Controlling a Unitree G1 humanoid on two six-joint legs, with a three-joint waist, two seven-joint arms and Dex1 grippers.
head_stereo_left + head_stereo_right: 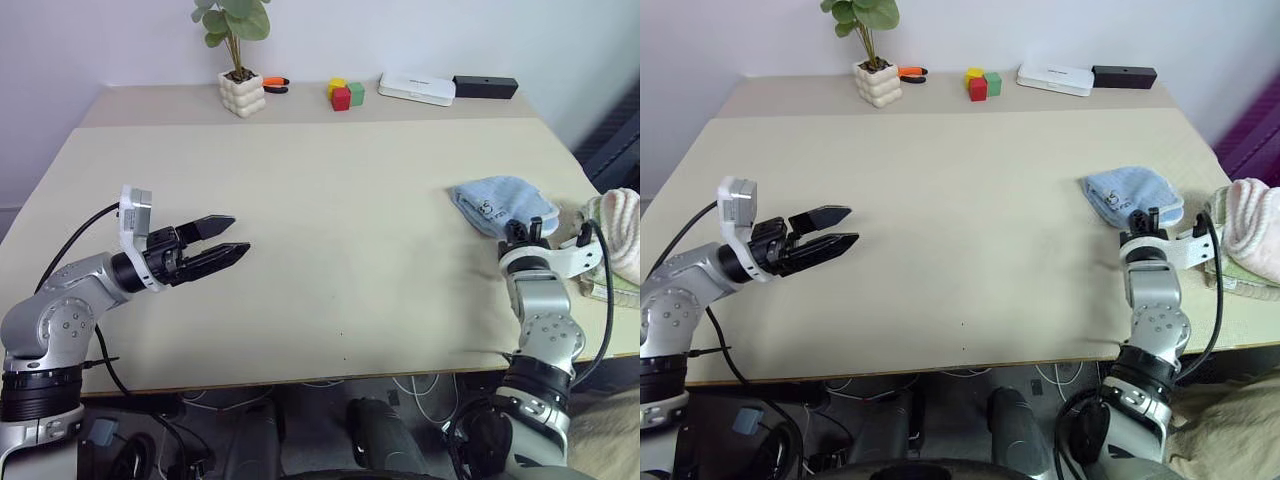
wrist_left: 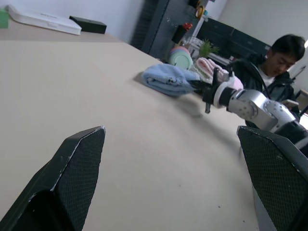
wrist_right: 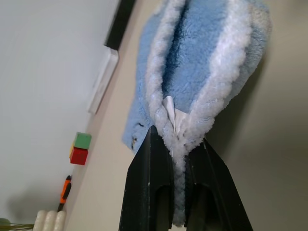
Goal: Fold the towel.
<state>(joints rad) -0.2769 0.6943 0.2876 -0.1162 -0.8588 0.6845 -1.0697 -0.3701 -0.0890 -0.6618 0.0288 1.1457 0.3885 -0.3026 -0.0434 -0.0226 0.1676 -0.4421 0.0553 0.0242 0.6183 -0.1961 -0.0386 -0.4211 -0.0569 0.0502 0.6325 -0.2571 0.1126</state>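
Note:
The light blue towel (image 1: 503,203) lies bunched in folded layers near the table's right edge, a small dark mark on its near side. My right gripper (image 1: 527,232) sits at the towel's near end. In the right wrist view its fingers (image 3: 149,163) are shut on the whitish hem of the towel (image 3: 211,57). My left gripper (image 1: 238,235) hovers open over the left part of the table (image 1: 330,250), pointing right toward the towel, nothing between its fingers (image 2: 82,163). The left wrist view shows the towel (image 2: 166,78) and the right gripper (image 2: 208,89) across the table.
Along the far edge stand a potted plant (image 1: 242,92), an orange tool (image 1: 275,84), coloured blocks (image 1: 345,94), a white box (image 1: 416,88) and a black box (image 1: 485,87). A cream and green towel stack (image 1: 620,235) lies at the right edge. A person (image 2: 284,62) sits beyond it.

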